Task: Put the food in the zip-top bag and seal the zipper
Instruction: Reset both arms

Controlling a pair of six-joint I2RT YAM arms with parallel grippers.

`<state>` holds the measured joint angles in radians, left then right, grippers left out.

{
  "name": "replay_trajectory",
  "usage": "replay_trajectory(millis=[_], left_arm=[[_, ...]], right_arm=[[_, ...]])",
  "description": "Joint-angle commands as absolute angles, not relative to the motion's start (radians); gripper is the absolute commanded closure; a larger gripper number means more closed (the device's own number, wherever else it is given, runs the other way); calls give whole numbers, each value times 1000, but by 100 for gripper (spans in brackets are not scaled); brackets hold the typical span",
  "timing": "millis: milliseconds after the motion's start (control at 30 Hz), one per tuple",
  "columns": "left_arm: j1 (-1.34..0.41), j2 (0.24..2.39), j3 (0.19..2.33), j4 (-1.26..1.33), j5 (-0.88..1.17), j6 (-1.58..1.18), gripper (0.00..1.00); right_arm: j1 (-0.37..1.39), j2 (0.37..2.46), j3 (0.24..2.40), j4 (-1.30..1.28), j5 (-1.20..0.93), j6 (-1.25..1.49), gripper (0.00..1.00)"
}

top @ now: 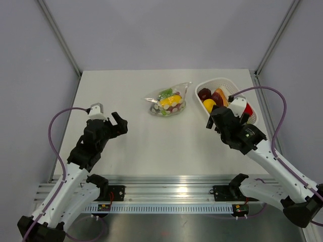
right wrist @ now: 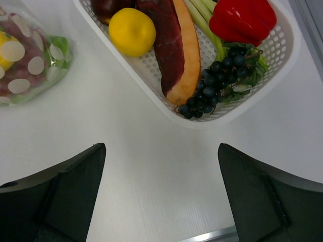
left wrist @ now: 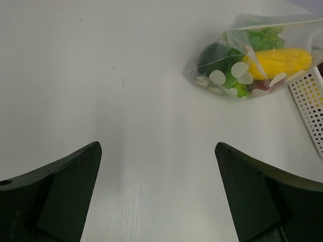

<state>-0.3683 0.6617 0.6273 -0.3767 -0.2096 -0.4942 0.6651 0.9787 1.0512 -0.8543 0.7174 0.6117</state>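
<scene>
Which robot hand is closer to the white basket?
Right. The right gripper is at the near edge of the basket; the left gripper is far off, beyond the bag.

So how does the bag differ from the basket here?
The bag is clear, crinkly and white-dotted; the basket is white, rigid and perforated. The bag lies mid-table; the basket sits toward the right edge. The bag is smaller than the basket. Both hold food.
</scene>
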Motion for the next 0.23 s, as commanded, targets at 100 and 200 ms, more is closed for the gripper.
replay_trajectory(millis=[100,200], left_arm=[[-370,646,663,-451,-383,-583,1],[-370,643,672,-489,-431,-594,1]], right_arm=[[663,1002,1035,-958,836,759,1],[663,1012,1042,-982,842,781,1]])
